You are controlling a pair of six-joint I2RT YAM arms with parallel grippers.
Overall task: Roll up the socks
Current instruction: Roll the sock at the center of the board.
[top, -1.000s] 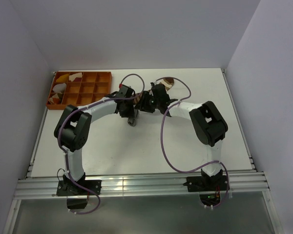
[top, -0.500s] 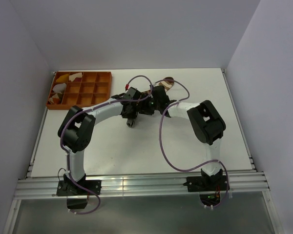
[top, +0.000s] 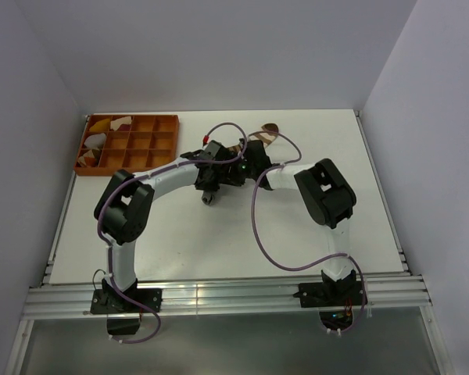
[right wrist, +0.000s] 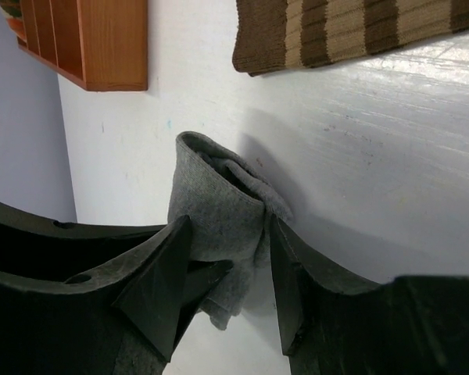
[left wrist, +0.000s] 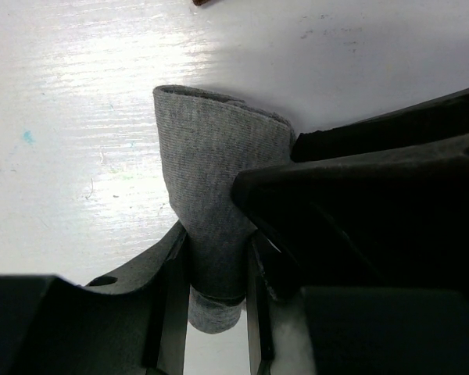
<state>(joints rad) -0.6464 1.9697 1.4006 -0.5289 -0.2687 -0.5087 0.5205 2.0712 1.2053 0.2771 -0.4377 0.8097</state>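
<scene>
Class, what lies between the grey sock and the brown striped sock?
Nothing: bare table separates the grey sock from the brown striped sock, seen in the right wrist view.

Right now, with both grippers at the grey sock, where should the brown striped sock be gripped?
Probably at its ribbed end, from above. The brown striped sock lies flat on the table, so only an edge can be pinched, and that end lies clear of the grey sock held by the left gripper.
</scene>
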